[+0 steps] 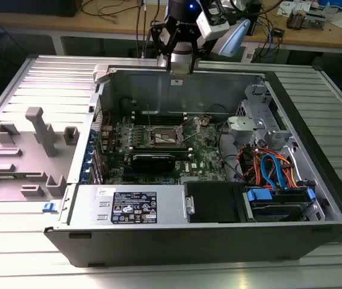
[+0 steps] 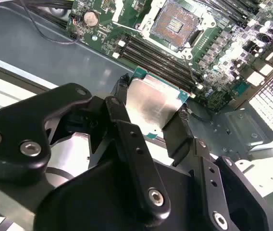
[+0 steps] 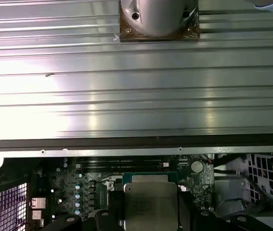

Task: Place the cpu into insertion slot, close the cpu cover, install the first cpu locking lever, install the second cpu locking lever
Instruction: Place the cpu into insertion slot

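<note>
Silver cpu [image 2: 151,102] is being held flat between the hand's [image 2: 152,111] 2 fingers, hanging near the case wall [image 1: 219,90] — well apart from the open insertion slot [image 2: 176,23]. Keeping it level and matching corners is likely mattering most.
</note>
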### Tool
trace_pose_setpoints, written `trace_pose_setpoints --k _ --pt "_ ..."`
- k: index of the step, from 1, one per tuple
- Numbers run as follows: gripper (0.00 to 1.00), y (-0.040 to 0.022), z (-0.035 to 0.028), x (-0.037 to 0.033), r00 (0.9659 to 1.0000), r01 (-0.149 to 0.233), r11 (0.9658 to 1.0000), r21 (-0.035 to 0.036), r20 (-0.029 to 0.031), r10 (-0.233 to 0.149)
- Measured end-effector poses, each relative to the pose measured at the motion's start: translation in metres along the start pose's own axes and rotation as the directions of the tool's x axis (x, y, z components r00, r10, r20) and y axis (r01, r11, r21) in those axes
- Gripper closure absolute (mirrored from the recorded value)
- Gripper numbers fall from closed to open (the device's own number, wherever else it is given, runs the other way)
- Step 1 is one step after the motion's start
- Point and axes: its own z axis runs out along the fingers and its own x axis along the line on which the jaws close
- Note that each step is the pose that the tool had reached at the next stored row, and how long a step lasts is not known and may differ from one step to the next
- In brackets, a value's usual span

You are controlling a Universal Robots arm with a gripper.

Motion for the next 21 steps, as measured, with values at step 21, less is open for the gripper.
trace_pose_setpoints --k 21 --pt "0.46 -0.0126 -0.0011 -0.0003 1.0 0.0 1.0 0.0 -0.0001 0.0"
